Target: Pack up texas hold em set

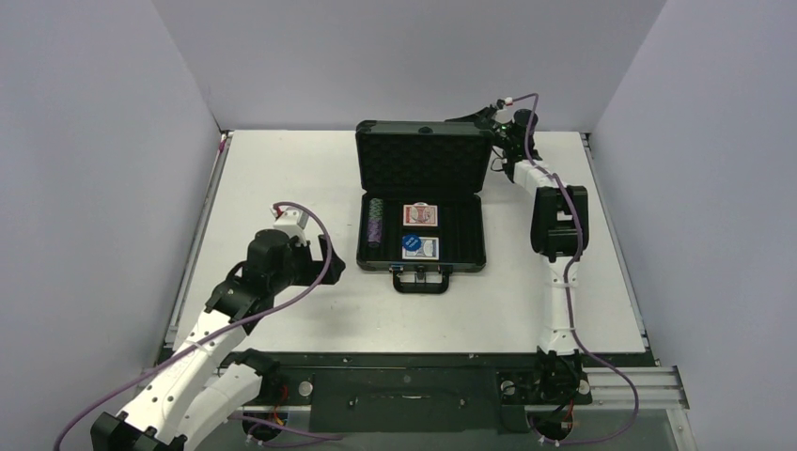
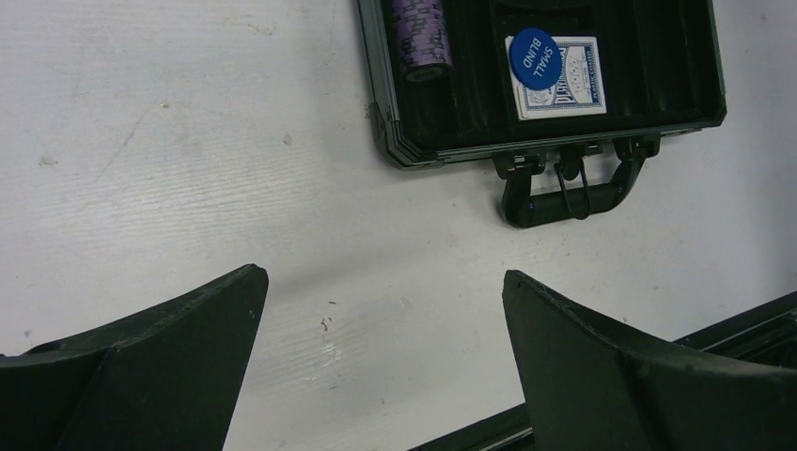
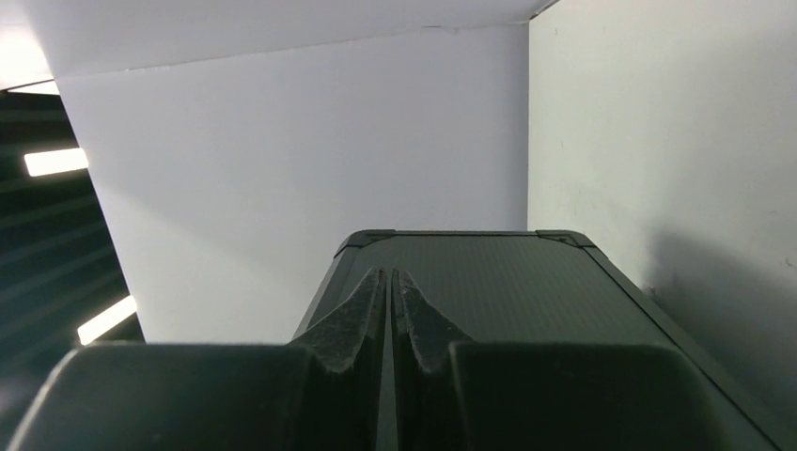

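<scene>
White table (image 1: 282, 188) inside a pale-walled enclosure, seen from above, with two arm bases at the near edge.

Small black case (image 1: 467, 235) open near the middle of the table, set toward the far side. Base flat on the surface. Lid (image 1: 423, 162) standing upright at the far edge, its ridged foam lining facing near. Handle (image 1: 420, 280) on the near edge of the base, lying on the table.

Inside the base:
- Purple chip stack (image 1: 377, 225) lying on its side in the left channel.
- Red card deck (image 1: 420, 215) in the middle, on the far side.
- Blue card deck (image 1: 425, 250) just near of the red one.
- Round blue disc (image 1: 411, 242) printed "SMALL BLIND", resting on the far left corner of the blue card deck.

Left gripper (image 2: 381, 277) hovering over bare table to the left of the case and slightly nearer, apart from it. Jaws spread as wide as they go, with nothing between them but white tabletop.

Right arm (image 1: 554, 225) extended along the right side of the case toward the far right corner of the lid. Right gripper (image 3: 387, 274) at the top edge of the lid, fingers pressed tightly together and gripping nothing. Tips pointing across the lid's dark textured outer shell in the wrist view. Actual contact with the lid not clear from any view.
</scene>
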Robot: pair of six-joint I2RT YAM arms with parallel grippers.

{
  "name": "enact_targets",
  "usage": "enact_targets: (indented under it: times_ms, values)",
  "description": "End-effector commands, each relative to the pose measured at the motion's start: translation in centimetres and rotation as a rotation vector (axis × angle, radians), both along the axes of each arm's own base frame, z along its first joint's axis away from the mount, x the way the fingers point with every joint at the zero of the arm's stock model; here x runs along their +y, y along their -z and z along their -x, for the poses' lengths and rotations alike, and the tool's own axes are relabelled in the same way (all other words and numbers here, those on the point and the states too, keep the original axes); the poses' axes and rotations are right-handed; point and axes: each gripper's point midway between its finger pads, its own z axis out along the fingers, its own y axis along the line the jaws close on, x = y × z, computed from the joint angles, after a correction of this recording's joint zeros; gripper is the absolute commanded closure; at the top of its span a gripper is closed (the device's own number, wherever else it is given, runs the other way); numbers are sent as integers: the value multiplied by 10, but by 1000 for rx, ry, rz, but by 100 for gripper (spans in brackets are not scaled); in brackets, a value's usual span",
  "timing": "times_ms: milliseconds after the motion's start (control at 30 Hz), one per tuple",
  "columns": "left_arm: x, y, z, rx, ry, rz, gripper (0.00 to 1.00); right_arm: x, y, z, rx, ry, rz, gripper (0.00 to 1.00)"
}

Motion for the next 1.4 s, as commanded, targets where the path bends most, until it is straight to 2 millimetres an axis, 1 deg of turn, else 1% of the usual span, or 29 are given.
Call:
enact_targets:
  times_ms: [0, 67, 100, 167, 200, 233, 267, 300, 567, 733, 767, 800, 833, 867, 900, 933, 967, 1000, 1033, 1067, 1100, 1133, 1167, 1200, 1233, 1267, 1300, 1333, 1367]
  values:
    - [-14, -15, -8, -41, 21, 83, 4, 4, -52, 23, -155, -21, 21, 97]
    - [-17, -17, -9, -41, 28, 95, 4, 4, -49, 29, -140, -22, 30, 97]
    - [-18, -18, -9, -42, 27, 99, 4, 4, -54, 32, -149, -22, 33, 97]
    - [-18, -20, -9, -43, 28, 106, 4, 2, -56, 36, -151, -23, 45, 97]
    - [-18, -20, -8, -45, 29, 109, 4, 1, -51, 37, -140, -20, 58, 97]
    - [-18, -21, -7, -45, 29, 111, 4, 0, -54, 39, -157, -18, 69, 97]
    - [-18, -21, -6, -47, 29, 115, 4, -2, -49, 40, -135, -16, 76, 98]
    - [-18, -22, -5, -47, 26, 119, 4, -2, -52, 43, -146, -16, 86, 98]
    - [-6, -33, 10, -76, -6, 128, 4, -4, -40, 60, -116, -31, 156, 98]
    - [3, -40, 22, -92, -25, 134, 4, -4, -41, 71, -115, -39, 194, 99]
    - [4, -41, 23, -97, -32, 133, 4, -4, -36, 73, -103, -43, 212, 99]
    - [6, -42, 25, -100, -38, 137, 4, -5, -37, 76, -125, -42, 236, 99]
    - [8, -44, 25, -110, -47, 137, 4, -5, -31, 80, -89, -48, 253, 99]
    - [9, -44, 26, -110, -53, 138, 4, -7, -31, 83, -124, -48, 293, 99]
    - [10, -45, 26, -114, -54, 139, 4, -7, -22, 89, -65, -61, 316, 99]
    - [10, -45, 27, -115, -53, 139, 4, -8, -20, 92, -102, -63, 365, 99]
    - [9, -45, 27, -115, -50, 140, 4, -9, -11, 101, -45, -82, 393, 99]
    - [9, -45, 27, -113, -48, 137, 4, -11, -8, 104, -79, -85, 444, 99]
    - [9, -45, 28, -112, -46, 137, 4, -12, 1, 115, -41, -112, 484, 98]
    - [8, -45, 28, -112, -44, 137, 4, -15, 3, 119, -70, -114, 540, 97]
    - [8, -45, 28, -112, -40, 138, 4, -18, 9, 131, -9, -140, 573, 95]
    - [7, -45, 29, -112, -35, 136, 4, -23, 13, 143, 0, -161, 640, 89]
    - [6, -44, 30, -111, -29, 134, 4, -26, 9, 149, -7, -162, 675, 86]
    - [6, -44, 30, -114, -25, 129, 4, -32, 12, 157, -5, -173, 734, 79]
    - [4, -44, 30, -117, -18, 127, 4, -36, 6, 161, -20, -158, 772, 76]
    - [3, -43, 31, -116, -12, 123, 4, -39, 6, 169, -22, -167, 800, 70]
    - [3, -42, 31, -115, -8, 121, 4, -43, -2, 174, -39, -148, 832, 68]
    - [1, -42, 32, -113, -3, 120, 4, -44, -2, 181, -36, -154, 852, 64]
    - [1, -41, 31, -108, 0, 118, 4, -48, -12, 186, -59, -133, 875, 63]
